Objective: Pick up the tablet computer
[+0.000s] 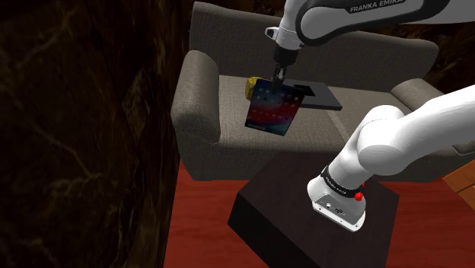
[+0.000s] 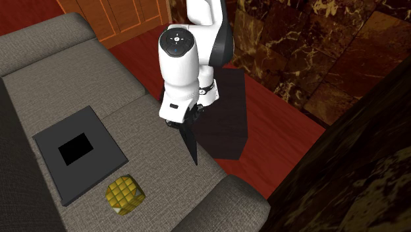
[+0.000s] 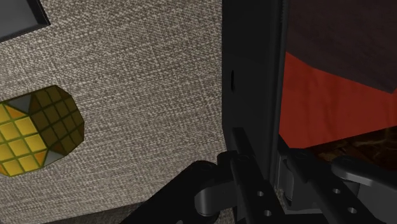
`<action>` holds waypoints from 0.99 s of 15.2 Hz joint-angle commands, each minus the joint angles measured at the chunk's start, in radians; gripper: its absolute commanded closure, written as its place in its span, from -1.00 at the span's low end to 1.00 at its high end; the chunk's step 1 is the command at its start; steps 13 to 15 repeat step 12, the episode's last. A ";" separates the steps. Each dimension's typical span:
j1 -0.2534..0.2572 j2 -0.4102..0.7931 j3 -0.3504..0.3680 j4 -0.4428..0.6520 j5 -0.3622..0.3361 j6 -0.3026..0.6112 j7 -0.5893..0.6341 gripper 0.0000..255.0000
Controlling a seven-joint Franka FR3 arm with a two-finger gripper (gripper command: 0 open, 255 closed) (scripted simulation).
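The tablet computer (image 1: 272, 109) hangs above the grey sofa's seat (image 1: 228, 95), its colourful screen facing the shoulder view. My gripper (image 1: 278, 78) is shut on its upper edge. In the second exterior view the tablet (image 2: 191, 137) shows edge-on as a thin dark slab pointing down from the gripper (image 2: 186, 124), clear of the cushion (image 2: 151, 132). In the wrist view the tablet (image 3: 254, 76) runs straight out from the gripper (image 3: 261, 160), clasped between the two black fingers (image 3: 236, 159).
A yellow gridded block (image 2: 125, 194) lies on the seat beside a flat dark grey slab with a black rectangle (image 2: 79, 151). The sofa's arm (image 1: 194, 84) and back (image 1: 251, 30) border the seat. A dark marble wall (image 1: 84, 129) stands at the shoulder view's left. Red floor (image 2: 276, 132) surrounds the black stand (image 1: 304, 224).
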 commanded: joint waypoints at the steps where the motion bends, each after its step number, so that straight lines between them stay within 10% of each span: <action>1: 0.002 -0.006 0.005 0.023 0.004 -0.029 0.002 1.00; 15: 0.006 -0.031 0.015 0.129 0.013 -0.160 -0.002 1.00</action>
